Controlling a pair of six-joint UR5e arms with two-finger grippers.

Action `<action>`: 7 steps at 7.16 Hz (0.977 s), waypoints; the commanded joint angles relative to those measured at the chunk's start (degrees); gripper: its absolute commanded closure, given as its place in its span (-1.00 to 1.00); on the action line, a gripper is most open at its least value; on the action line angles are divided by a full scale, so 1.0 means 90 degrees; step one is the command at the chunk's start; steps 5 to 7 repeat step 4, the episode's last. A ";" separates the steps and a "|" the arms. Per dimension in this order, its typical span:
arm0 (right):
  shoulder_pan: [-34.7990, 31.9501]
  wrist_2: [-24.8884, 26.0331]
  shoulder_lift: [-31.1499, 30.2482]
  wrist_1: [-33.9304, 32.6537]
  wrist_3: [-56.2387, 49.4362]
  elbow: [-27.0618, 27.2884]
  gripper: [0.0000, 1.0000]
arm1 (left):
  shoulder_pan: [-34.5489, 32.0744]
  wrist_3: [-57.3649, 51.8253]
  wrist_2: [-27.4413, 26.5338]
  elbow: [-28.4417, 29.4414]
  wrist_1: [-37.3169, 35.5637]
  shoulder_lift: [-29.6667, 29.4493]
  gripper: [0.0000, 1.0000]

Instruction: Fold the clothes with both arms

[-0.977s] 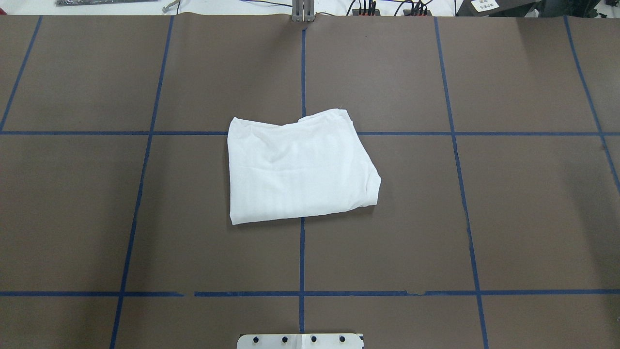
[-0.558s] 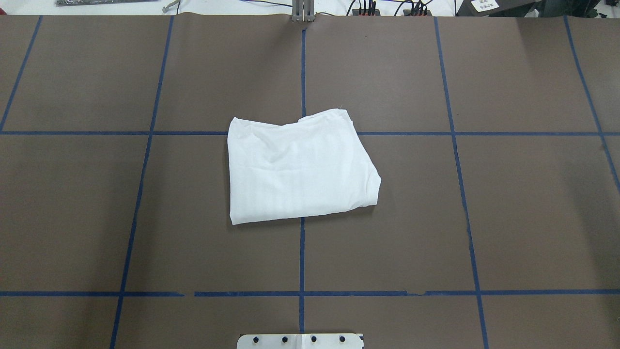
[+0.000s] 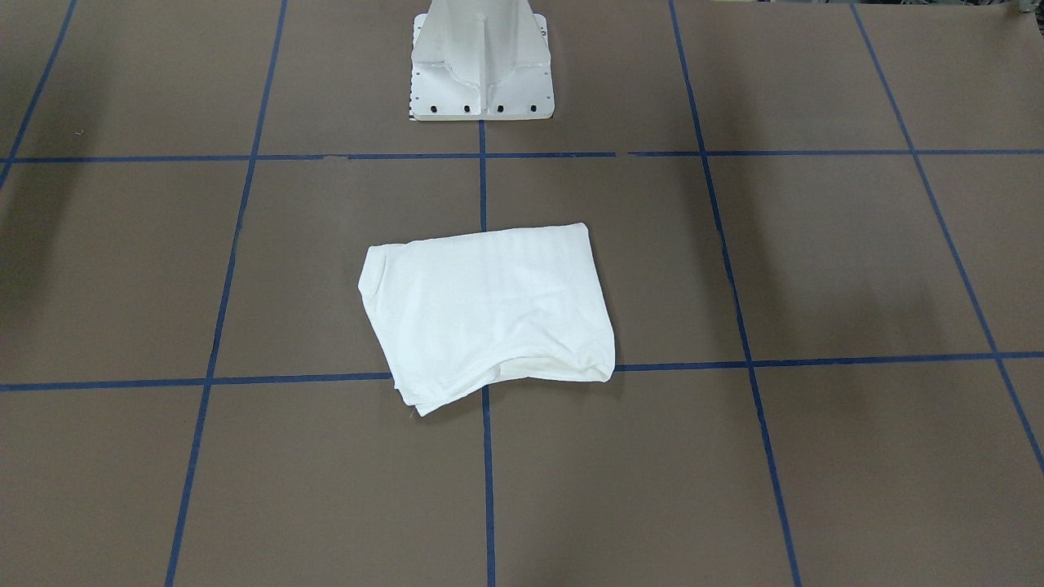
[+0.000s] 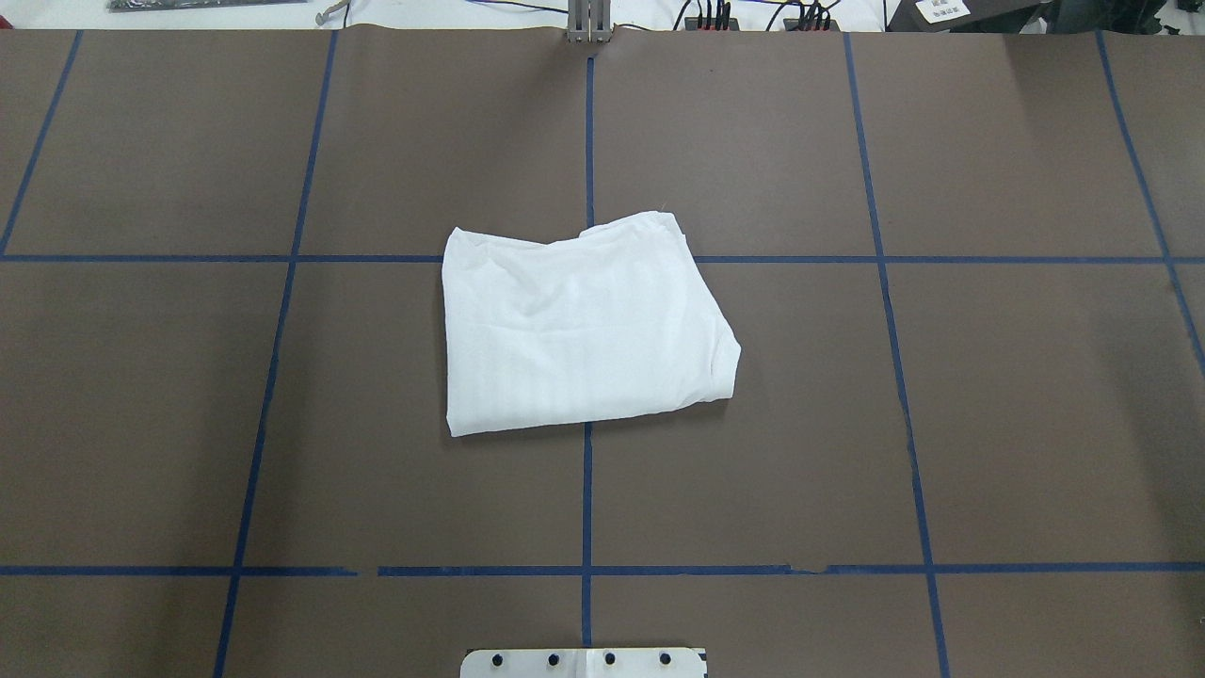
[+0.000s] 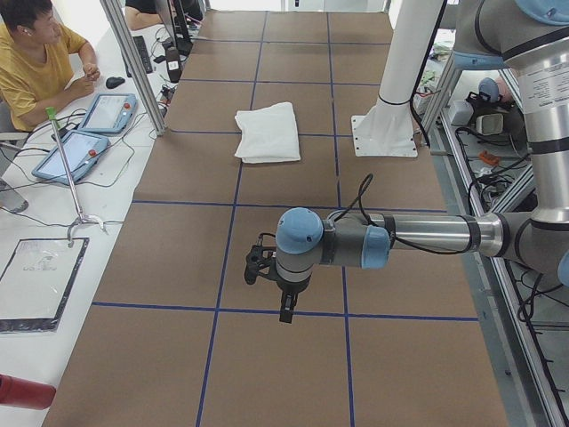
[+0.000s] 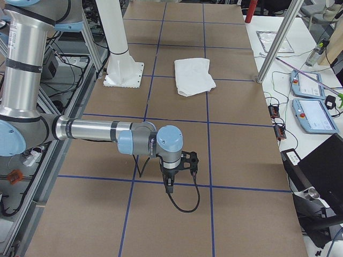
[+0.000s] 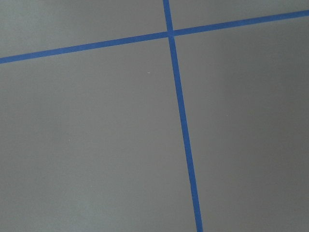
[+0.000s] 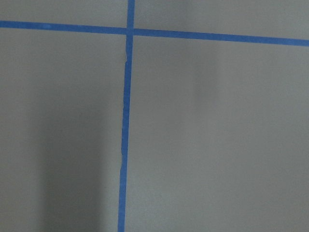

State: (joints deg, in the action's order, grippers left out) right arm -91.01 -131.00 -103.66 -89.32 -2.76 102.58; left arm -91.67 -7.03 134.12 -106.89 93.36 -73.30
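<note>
From the front, the white shirt [image 3: 489,314] lies folded into a rough rectangle near the middle of the brown table [image 3: 816,269]. It covers a crossing of the blue tape lines [image 3: 481,187], and its layered edges show at the side toward the camera. The white pedestal base [image 3: 481,73] stands beyond it at the top of the view, well apart from the cloth. No arm reaches into this view. From overhead the shirt is flat and alone on the table, with a slanted right edge and a small dip in its far edge. Only the bolted rim of the pedestal base shows at the bottom, and some cables lie past the far end of the table. From the left side, the left arm [image 5: 391,240] stretches low over the near part of the table, and its black jaws point down above the bare surface. The shirt is far behind it, beside the pedestal base. I cannot tell if these jaws are open or closed. A person in a yellow top [image 5: 31,62] sits at the side bench, near two control pads [image 5: 107,111]. From the right side, the right arm [image 6: 107,134] is held in the same low way, well apart from the shirt. Its jaws also face down, and again I cannot tell their state. Both wrist cameras show only brown table surface and one crossing of blue tape.
</note>
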 commanded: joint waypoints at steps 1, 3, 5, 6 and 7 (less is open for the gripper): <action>0.0004 -0.0024 -0.0093 0.0002 -0.0045 -0.0011 -1.00 | 0.0000 0.0000 0.0000 -0.0017 0.0008 0.0000 -1.00; 0.0004 0.0044 -0.0192 0.0002 -0.0054 0.0019 -1.00 | 0.0000 0.0000 0.0000 -0.0037 0.0008 -0.0009 -1.00; 0.0004 0.0044 -0.0192 0.0002 -0.0035 0.0009 -1.00 | 0.0010 0.0000 0.0000 -0.0018 0.0018 -0.0009 -1.00; 0.0004 0.0044 -0.0192 0.0002 -0.0035 0.0009 -1.00 | 0.0010 0.0000 0.0000 -0.0018 0.0018 -0.0009 -1.00; 0.0004 0.0044 -0.0192 0.0002 -0.0035 0.0009 -1.00 | 0.0010 0.0000 0.0000 -0.0018 0.0018 -0.0009 -1.00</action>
